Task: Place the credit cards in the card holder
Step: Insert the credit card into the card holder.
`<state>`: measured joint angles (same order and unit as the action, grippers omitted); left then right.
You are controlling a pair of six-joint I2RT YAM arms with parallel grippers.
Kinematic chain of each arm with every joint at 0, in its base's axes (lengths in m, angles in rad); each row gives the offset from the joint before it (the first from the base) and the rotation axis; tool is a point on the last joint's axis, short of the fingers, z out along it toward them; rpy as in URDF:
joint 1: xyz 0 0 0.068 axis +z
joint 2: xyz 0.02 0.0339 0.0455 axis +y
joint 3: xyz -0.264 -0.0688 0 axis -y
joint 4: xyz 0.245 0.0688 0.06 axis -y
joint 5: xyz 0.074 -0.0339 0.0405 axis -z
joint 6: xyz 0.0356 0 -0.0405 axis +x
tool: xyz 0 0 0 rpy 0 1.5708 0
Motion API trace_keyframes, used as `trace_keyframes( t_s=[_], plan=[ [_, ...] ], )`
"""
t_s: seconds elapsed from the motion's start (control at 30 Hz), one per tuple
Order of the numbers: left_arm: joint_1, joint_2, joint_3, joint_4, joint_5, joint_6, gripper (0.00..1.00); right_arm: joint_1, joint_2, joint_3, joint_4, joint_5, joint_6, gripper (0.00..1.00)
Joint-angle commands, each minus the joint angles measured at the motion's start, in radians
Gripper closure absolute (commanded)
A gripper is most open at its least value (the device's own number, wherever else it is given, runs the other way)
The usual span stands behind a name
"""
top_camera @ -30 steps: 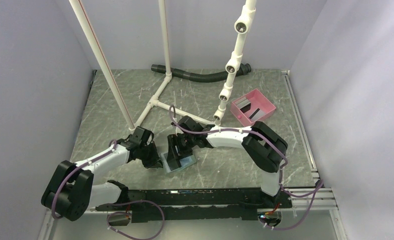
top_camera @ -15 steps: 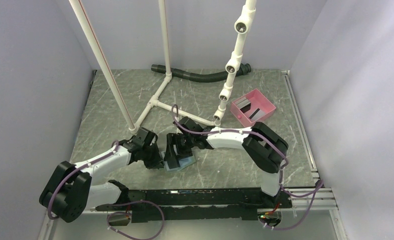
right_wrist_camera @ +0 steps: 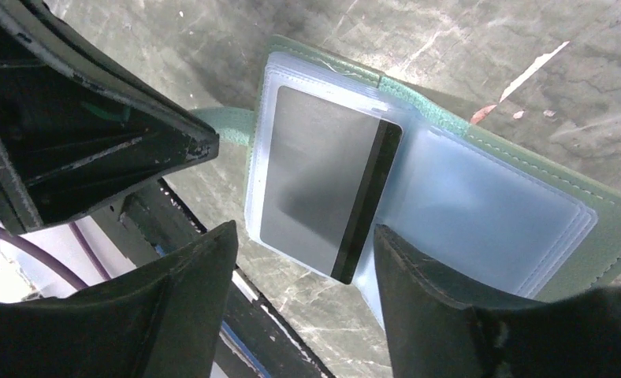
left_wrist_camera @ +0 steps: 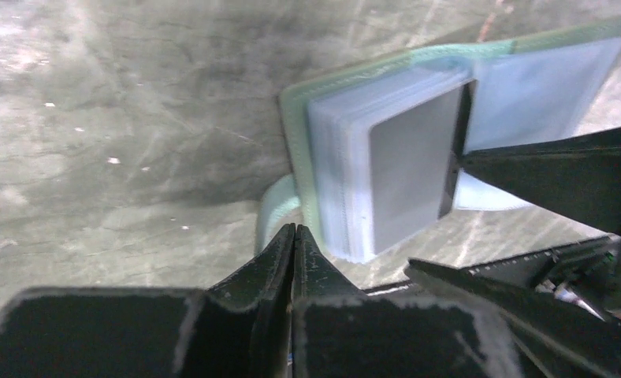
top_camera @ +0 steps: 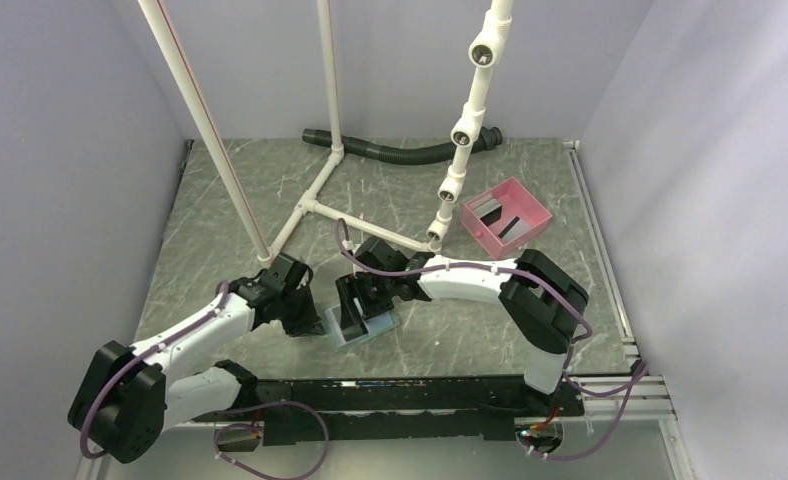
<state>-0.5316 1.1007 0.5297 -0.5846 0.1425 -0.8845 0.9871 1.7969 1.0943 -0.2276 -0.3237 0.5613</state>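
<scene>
Card holder (top_camera: 372,331) lies open and flat on the surface (top_camera: 220,200), directly beneath the right hand (top_camera: 355,308), with its clear sleeves (right_wrist_camera: 488,205) facing up.

Right hand: fingers (right_wrist_camera: 189,315) spread wide with nothing gripped, hovering close over the holder. In its wrist view, a grey card (right_wrist_camera: 315,181) with a black stripe sits just ahead of the two fingertips. The card rests on the half of the holder nearer the left hand (left_wrist_camera: 294,236), its striped edge along the fold. Cannot tell whether it is inside the top sleeve or lying on it.

Left hand: fingers pressed together tip to tip, low to the surface, just beside the holder's outer edge. A green tab (left_wrist_camera: 272,213) curls out from that edge right at the fingertips. Cannot tell whether the tab is pinched or only touching.

The two hands face each other across the holder, tips close but apart.

Pink tray (top_camera: 532,207) sits well beyond the right hand, off to its right side. It holds a second grey card (top_camera: 487,208) and a black card (top_camera: 510,227).
</scene>
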Motion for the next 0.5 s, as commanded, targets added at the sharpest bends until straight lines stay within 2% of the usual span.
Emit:
trace_keyframes(
  t_s=[0.0,0.17,0.37,0.47],
  plan=[
    [-0.005,-0.002,0.032,0.062,0.087,0.017,0.94,0.001,-0.030,-0.011,0.047,-0.031,0.003,0.37],
    [-0.006,0.095,0.018,0.079,0.075,0.006,1.00,0.004,-0.001,-0.001,0.071,-0.060,0.029,0.39],
    [-0.019,0.168,-0.022,0.185,0.105,-0.019,1.00,0.048,0.035,0.078,0.076,-0.091,0.039,0.39],
    [-0.045,0.172,-0.016,0.213,0.099,-0.042,1.00,0.059,0.055,0.095,0.153,-0.160,0.086,0.39]
  ],
)
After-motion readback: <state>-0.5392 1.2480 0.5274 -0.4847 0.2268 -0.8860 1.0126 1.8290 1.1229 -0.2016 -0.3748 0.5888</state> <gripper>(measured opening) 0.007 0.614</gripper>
